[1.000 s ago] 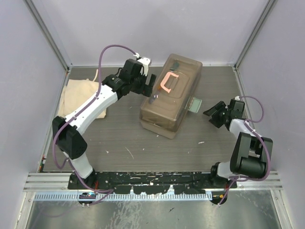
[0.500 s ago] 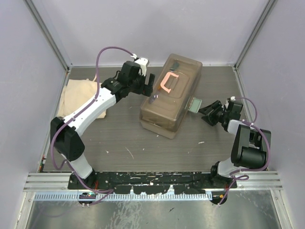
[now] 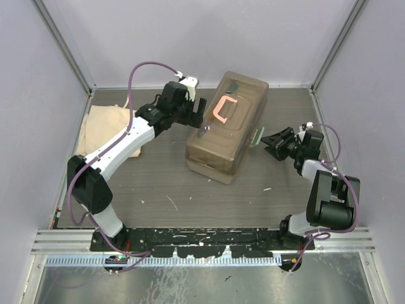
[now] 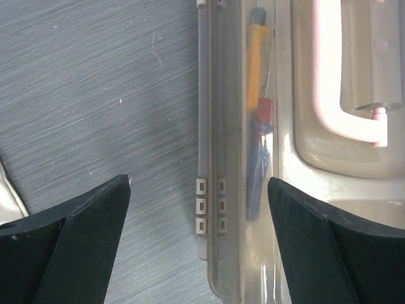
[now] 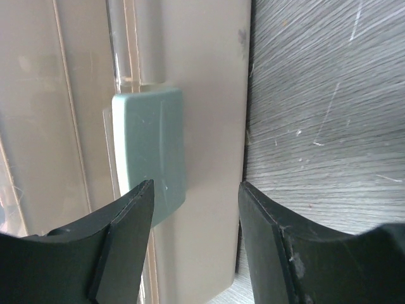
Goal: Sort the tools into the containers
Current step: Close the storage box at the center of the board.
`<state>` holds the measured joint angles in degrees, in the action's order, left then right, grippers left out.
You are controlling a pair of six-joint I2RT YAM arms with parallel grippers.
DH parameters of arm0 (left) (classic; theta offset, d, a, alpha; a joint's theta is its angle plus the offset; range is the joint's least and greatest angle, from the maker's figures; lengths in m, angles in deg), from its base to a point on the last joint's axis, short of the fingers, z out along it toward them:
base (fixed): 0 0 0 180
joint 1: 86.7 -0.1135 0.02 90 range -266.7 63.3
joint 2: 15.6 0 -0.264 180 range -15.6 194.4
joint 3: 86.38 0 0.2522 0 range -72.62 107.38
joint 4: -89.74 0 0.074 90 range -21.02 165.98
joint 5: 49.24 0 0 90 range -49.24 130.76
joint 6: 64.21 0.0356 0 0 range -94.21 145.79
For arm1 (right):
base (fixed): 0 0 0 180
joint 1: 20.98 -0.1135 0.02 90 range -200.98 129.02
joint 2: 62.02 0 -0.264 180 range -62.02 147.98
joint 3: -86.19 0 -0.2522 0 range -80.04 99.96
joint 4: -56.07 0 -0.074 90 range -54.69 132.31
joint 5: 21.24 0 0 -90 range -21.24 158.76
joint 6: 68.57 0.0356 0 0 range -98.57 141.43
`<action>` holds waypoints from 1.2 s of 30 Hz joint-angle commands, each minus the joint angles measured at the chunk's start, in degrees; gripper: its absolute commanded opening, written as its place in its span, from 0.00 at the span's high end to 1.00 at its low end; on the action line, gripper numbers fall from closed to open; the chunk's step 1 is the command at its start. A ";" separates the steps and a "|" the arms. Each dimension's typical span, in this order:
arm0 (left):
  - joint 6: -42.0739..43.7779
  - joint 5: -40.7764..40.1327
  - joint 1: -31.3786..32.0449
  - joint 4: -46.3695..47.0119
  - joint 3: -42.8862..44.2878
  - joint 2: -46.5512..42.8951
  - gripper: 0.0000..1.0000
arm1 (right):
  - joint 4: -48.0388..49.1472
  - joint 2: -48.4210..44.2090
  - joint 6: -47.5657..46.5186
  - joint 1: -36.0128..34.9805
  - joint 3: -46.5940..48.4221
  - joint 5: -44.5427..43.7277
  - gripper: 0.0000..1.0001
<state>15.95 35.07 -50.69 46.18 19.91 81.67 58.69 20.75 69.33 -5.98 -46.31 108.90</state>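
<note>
The brown translucent toolbox [image 3: 224,130] stands closed at the table's middle, with its salmon-pink handle [image 3: 223,109] on top. Through the lid in the left wrist view I see an orange-handled screwdriver [image 4: 254,63] and a blue-red one [image 4: 258,158] inside. My left gripper [image 3: 201,120] is open at the box's left side, its jaws spanning the hinge edge [image 4: 210,202]. My right gripper [image 3: 271,140] is open at the box's right side. The pale green latch [image 5: 152,152] lies by its left finger, with the box wall [image 5: 209,114] between the jaws. No tools lie loose.
A beige cloth [image 3: 107,126] lies bunched at the table's left edge. Grey enclosure walls with metal frame posts [image 3: 63,44] surround the dark wood-grain table [image 3: 164,183]. The arms' mounting rail [image 3: 202,237] runs along the near edge.
My right gripper has moved left up to the toolbox. The green latch, which lay flat and folded out, now stands tipped up against the box. The left arm has barely shifted.
</note>
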 commanded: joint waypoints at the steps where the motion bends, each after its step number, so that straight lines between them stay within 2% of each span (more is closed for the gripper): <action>1: 1.44 1.47 1.72 -4.67 -1.63 1.83 0.08 | 1.98 -1.69 0.09 -2.87 1.53 0.07 0.39; 9: 1.75 1.40 2.05 -4.76 -1.83 1.61 0.08 | 4.27 -0.44 1.58 -8.67 1.52 -4.10 0.39; 25: 2.14 1.39 2.37 -5.27 -0.46 1.99 0.08 | 8.20 -4.63 4.00 -8.26 -2.70 -9.02 0.37; 32: 1.99 1.48 2.35 -5.83 0.56 2.49 0.08 | 17.25 -2.69 8.42 -7.45 -6.70 -7.24 0.36; 36: 1.85 1.48 2.32 -6.23 1.66 2.70 0.08 | 25.27 -2.69 12.03 -5.94 -10.22 -6.48 0.32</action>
<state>16.62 33.47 -50.30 45.67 20.67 82.02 71.85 18.17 77.17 -12.88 -54.20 99.87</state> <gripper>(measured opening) 0.917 0.658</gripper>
